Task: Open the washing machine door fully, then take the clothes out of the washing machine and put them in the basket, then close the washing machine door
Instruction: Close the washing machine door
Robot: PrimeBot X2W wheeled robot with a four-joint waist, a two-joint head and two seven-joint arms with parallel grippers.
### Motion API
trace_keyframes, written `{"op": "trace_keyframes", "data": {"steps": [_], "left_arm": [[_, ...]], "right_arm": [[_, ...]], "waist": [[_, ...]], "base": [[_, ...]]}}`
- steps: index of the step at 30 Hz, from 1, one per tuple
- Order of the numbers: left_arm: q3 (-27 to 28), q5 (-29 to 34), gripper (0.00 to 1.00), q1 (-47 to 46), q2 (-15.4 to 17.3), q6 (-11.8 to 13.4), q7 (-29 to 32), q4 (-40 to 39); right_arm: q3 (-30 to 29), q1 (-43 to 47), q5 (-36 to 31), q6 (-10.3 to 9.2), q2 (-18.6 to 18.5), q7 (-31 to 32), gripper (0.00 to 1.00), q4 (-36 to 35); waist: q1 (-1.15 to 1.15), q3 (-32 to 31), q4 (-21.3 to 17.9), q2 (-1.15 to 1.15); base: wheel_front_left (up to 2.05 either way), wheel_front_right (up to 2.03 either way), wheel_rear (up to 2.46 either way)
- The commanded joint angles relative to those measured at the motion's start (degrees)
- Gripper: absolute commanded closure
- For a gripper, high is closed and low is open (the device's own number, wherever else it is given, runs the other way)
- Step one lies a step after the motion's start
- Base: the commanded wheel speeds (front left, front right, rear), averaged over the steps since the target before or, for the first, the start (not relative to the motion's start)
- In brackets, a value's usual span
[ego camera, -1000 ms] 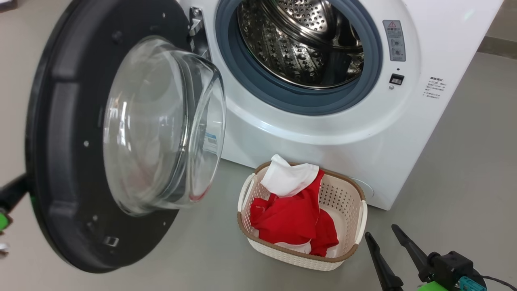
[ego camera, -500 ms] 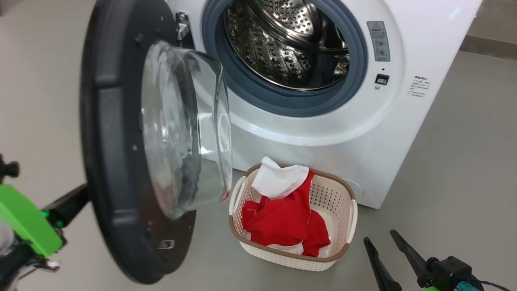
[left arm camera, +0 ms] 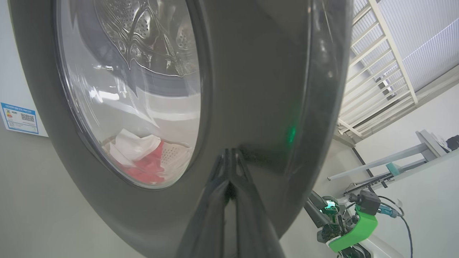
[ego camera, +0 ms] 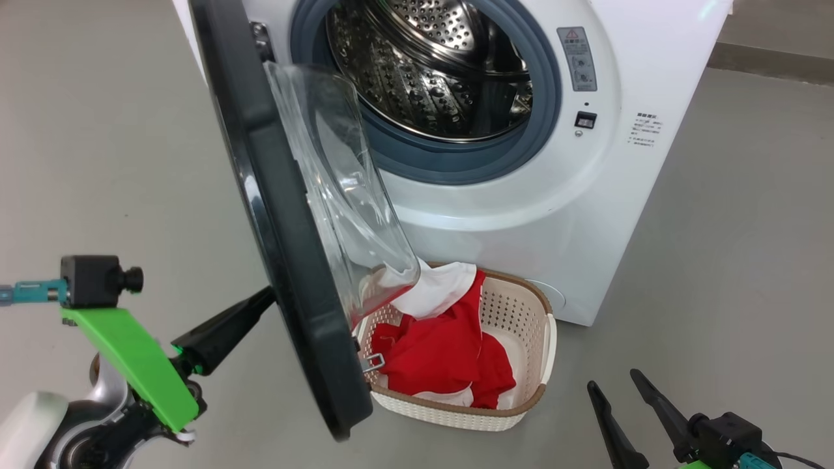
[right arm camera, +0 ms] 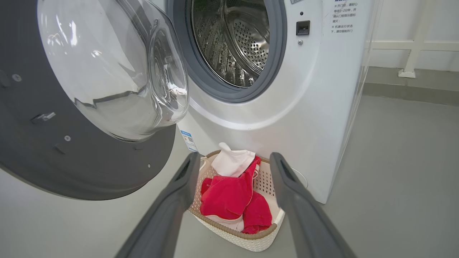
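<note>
The washing machine (ego camera: 495, 221) carries a grey label (ego camera: 576, 58) on its front, headed by a red warning triangle (ego camera: 572, 34); the print below it is too small to read. To the right stand short lines of Chinese characters (right arm camera: 342, 16), too blurred to make out. A blue-edged sticker (left arm camera: 19, 118) with a QR code sits low on the front, its text unreadable.

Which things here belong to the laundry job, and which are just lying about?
Job: washing machine door, washing machine, clothes, basket, left gripper.
Lying about: white railing, grey table.
</note>
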Motion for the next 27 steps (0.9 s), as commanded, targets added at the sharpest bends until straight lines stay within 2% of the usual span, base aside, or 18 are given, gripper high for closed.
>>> {"op": "trace_keyframes", "data": {"steps": [1,11,16,17,18,20,23,24,25,27], "left_arm": [[2.22,0.53,1.00,-3.28,2.15,-0.41,-0.91,-1.22],[3.05,2.43,1.00,0.29,3.64,-0.41,-7.72,5.34],[4.31,3.04,1.00,3.55,2.72,-0.37,-12.46,11.30],[4.38,3.34,0.96,4.22,2.43,-0.37,-13.43,12.38],[4.38,3.53,0.82,4.83,2.14,-0.37,-14.23,13.31],[4.10,3.72,0.73,6.12,1.58,-0.38,-15.44,14.68],[4.33,3.04,0.44,7.90,0.51,-0.39,-17.59,16.55],[4.41,2.92,0.15,8.56,0.21,-0.39,-18.46,17.24],[4.78,2.42,0.00,9.70,-0.47,-0.39,-20.53,18.17],[5.03,2.32,0.00,10.81,-1.08,-0.40,-22.82,19.27]], "right_arm": [[0.93,-1.04,-0.37,0.36,-0.78,-0.37,0.00,-1.54],[0.42,-1.03,-0.59,0.36,-0.41,-0.37,0.00,-1.64],[0.61,-1.64,-0.59,0.36,-0.53,-0.37,0.00,-1.49],[0.64,-1.70,-0.59,0.36,-0.59,-0.37,0.00,-1.45],[0.69,-1.74,-0.58,0.36,-0.66,-0.37,0.00,-1.41],[0.76,-1.77,-0.57,0.36,-0.80,-0.37,0.00,-1.36],[0.79,-1.75,-0.55,0.36,-0.99,-0.37,0.00,-1.30],[0.81,-1.76,-0.54,0.36,-1.05,-0.37,0.00,-1.28],[0.86,-1.75,-0.52,0.36,-1.12,-0.37,0.00,-1.25],[0.84,-1.79,-0.52,0.36,-1.21,-0.37,0.00,-1.30]], "waist": [[0.00,0.22,-0.35,0.00],[0.00,0.46,-0.24,0.00],[0.00,0.58,0.37,0.00],[0.00,0.56,0.50,0.00],[0.00,0.52,0.62,0.00],[0.00,0.47,0.86,0.00],[0.00,0.42,1.20,0.00],[0.00,0.40,1.26,0.00],[0.00,0.41,1.31,0.00],[0.00,0.55,1.41,0.00]], "base": [[0.00,0.00,0.00],[0.00,0.00,0.00],[0.00,0.00,0.00],[0.00,0.00,0.00],[0.00,0.00,0.00],[0.00,0.00,0.00],[0.00,0.00,0.00],[0.00,0.00,0.00],[0.00,0.00,0.00],[0.00,0.00,0.00]]}}
